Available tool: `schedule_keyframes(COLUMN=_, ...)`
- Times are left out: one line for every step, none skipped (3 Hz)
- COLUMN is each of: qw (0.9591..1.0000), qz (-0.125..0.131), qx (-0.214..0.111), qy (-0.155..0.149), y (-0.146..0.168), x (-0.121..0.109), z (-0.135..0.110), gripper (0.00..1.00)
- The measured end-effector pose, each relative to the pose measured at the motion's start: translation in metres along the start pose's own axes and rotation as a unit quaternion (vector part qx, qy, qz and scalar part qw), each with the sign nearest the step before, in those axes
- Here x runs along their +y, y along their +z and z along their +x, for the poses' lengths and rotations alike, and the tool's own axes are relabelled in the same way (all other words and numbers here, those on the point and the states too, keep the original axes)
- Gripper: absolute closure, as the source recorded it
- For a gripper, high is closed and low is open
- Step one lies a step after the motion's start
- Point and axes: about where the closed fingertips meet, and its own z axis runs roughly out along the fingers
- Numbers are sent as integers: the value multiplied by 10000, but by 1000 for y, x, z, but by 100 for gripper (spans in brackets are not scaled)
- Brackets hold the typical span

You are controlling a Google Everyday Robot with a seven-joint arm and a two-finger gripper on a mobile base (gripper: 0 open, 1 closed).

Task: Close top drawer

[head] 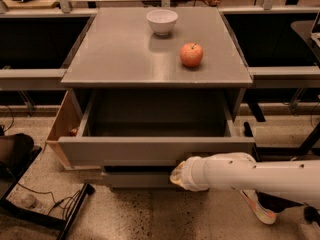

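The top drawer (150,150) is a wide grey metal tray pulled far out of the grey cabinet (120,59); its inside shows empty. My white arm reaches in from the right, low in the view. The gripper (176,174) sits at the arm's left end, just below the drawer's flat front panel, right of its middle. It points toward the cabinet.
A white bowl (162,21) and a red apple (191,54) stand on the cabinet top. A tan wooden box (61,129) sticks out at the cabinet's left side. A slimmer grey drawer front (135,179) lies under the top drawer. A black stand and cables (45,209) lie on the floor at left.
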Motion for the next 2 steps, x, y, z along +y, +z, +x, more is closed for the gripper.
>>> schedule_keyframes(qw=9996, qz=214, qx=-101, qy=-143, y=16, x=-30, z=-6, gripper=100)
schedule_keyframes(qw=9991, qz=334, qx=-138, qy=-223, y=20, x=-46, z=-10, gripper=100)
